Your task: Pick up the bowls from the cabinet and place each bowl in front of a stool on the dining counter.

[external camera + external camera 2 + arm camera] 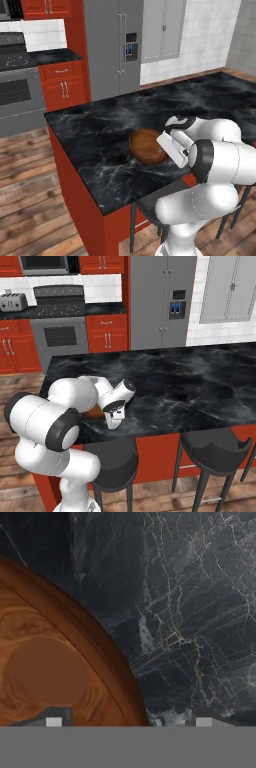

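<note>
One brown wooden bowl (146, 145) rests on the black marble dining counter (95, 130) near its front edge. My gripper (169, 150) hovers right over the bowl's near rim, pointing down. In the hand view the bowl (50, 672) takes up the left side, and my gripper (128, 721) is open, one fingertip (54, 720) over the bowl's inside and the other over bare counter (200, 612). From the right base view a sliver of the bowl (94, 413) shows behind the arm, directly above a dark stool (116, 463). The cabinet is out of view.
A second stool (215, 448) stands to the right under the counter edge. Across the wooden floor are a grey fridge (117, 45), a stove (59, 326), a toaster (12, 302) and red lower cupboards (62, 85). The counter (190, 381) stretches far to the right.
</note>
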